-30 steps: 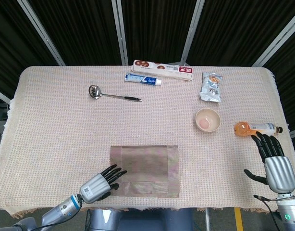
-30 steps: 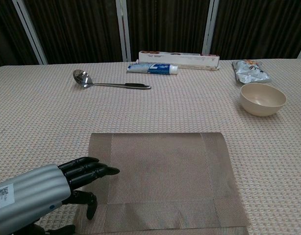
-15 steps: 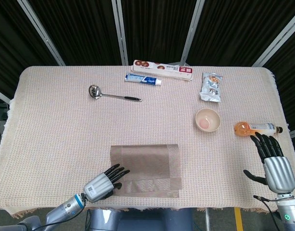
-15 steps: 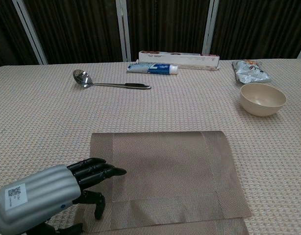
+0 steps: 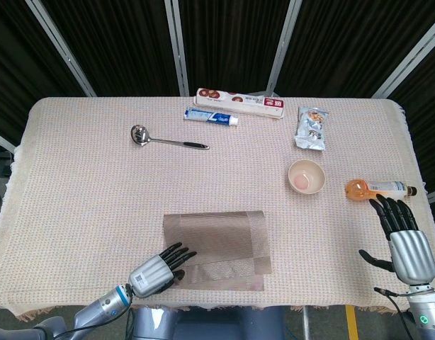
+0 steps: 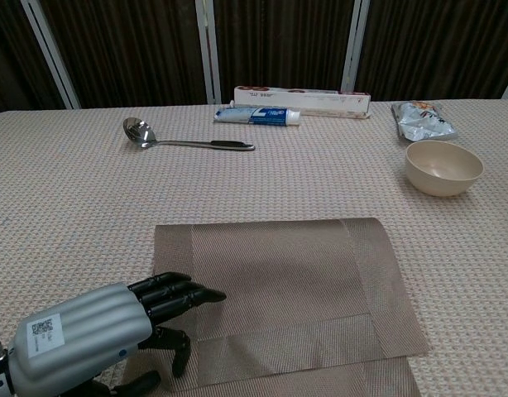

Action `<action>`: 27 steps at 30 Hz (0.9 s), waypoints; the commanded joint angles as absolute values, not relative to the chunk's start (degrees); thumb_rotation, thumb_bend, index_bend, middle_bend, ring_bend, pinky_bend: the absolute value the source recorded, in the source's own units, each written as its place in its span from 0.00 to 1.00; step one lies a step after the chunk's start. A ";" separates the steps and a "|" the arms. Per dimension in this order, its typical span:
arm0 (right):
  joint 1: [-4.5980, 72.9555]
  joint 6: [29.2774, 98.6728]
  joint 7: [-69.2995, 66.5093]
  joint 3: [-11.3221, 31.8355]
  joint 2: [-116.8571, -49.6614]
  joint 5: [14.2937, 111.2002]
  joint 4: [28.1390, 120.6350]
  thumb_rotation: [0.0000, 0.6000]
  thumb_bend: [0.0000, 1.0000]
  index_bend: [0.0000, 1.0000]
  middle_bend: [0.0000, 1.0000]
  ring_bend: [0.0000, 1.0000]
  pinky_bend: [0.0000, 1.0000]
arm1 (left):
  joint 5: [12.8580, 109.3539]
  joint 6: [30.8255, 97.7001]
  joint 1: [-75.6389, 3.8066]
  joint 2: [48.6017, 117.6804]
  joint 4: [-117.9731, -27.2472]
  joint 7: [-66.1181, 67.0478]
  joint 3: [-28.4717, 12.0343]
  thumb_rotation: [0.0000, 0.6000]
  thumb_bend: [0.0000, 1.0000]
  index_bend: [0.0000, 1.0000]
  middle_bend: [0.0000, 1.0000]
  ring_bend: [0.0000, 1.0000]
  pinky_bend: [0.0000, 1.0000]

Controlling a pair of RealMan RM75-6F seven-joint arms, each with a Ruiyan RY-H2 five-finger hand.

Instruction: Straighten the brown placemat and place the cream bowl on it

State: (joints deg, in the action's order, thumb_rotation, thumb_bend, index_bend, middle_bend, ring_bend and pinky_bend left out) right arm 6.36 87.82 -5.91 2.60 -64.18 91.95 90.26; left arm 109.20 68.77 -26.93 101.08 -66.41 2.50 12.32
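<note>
— Where's the brown placemat (image 5: 215, 244) sitting?

— At the near edge of the table (image 5: 83, 191), about the middle of its width. It's woven, with a darker border band along its sides. It isn't flat: the near part looks folded over, a paler strip lying across its front, and the far edge runs slightly askew to the table edge.

— And the left hand (image 5: 159, 268)?

— Down on the near left corner of the placemat. In the chest view the fingers (image 6: 175, 291) lie stretched forward on top of the weave while the thumb hangs lower by the mat's edge. Whether it actually pinches the mat there, I cannot tell.

— The cream bowl (image 5: 305, 176)?

— Upright on the tablecloth toward the right edge, well apart from the placemat, nothing touching it. It's a plain round bowl with a smooth inside. A silvery snack packet (image 5: 312, 128) lies behind it and a small bottle with orange liquid (image 5: 379, 188) lies on its side just to its right.

— The right hand (image 5: 406, 241)?

— Over the near right corner of the table, fingers spread and pointing away, holding nothing.

— Anything else?

— Along the far edge, a long printed box (image 5: 240, 103) with a toothpaste tube (image 5: 211, 117) in front, and a metal ladle (image 5: 168, 139) farther left.
</note>
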 commanded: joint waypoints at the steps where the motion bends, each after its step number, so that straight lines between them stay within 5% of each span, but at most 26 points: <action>1: 6.39 87.88 -6.85 2.61 -64.15 92.08 90.21 1.00 0.00 0.00 0.00 0.00 0.00 | 108.82 68.74 -27.02 101.03 -66.61 2.15 12.31 1.00 0.48 0.48 0.00 0.00 0.00; 15: 6.49 87.88 -7.45 2.69 -64.25 92.28 89.63 1.00 0.00 0.00 0.00 0.00 0.00 | 102.08 68.60 -26.83 100.19 -72.59 -1.46 7.90 1.00 0.48 0.66 0.00 0.00 0.00; 27: 6.98 87.10 -5.85 3.53 -65.32 90.96 88.35 1.00 0.00 0.00 0.00 0.00 0.00 | 90.70 62.91 -34.10 98.00 -83.25 -1.02 -8.48 1.00 0.48 0.67 0.00 0.00 0.00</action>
